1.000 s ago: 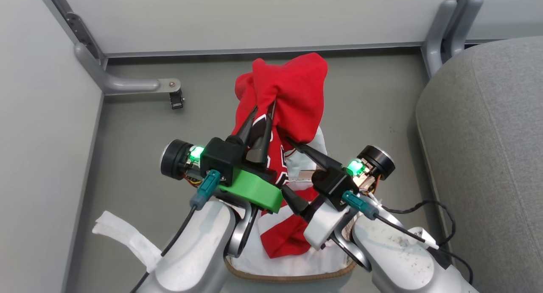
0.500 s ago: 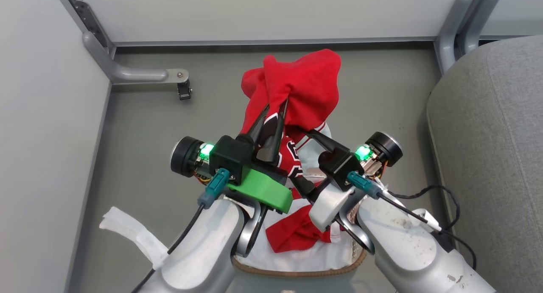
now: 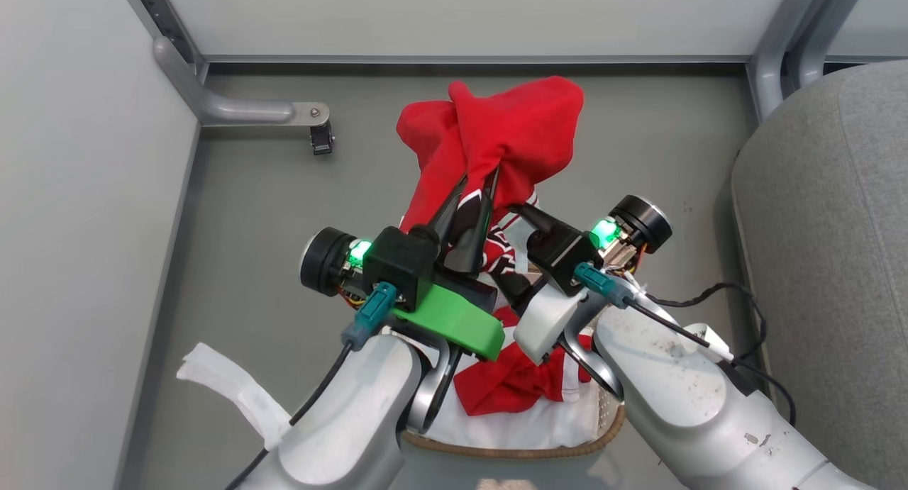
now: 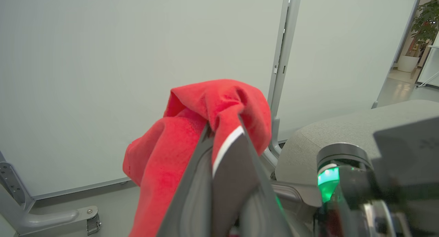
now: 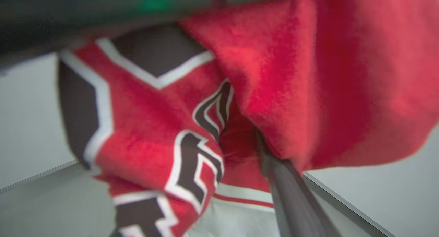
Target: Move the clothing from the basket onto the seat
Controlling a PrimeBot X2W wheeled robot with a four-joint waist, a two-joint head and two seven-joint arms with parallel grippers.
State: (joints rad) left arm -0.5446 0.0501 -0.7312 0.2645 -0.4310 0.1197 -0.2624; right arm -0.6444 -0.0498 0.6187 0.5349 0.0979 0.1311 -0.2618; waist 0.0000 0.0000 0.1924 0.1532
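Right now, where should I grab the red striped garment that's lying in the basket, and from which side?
Pinch the raised red fold of the striped garment, coming straight down from above: it lies bunched on the white liner, and the basket wall likely blocks a sideways reach.

jersey (image 3: 496,135) up on left claw (image 3: 481,176), above basket (image 3: 511,451). right claw (image 3: 506,245) just right of it, under the fold. second garment (image 3: 511,383) in basket, on liner (image 3: 539,426). seat (image 3: 823,263) well right of basket. wall (image 3: 461,15) behind.
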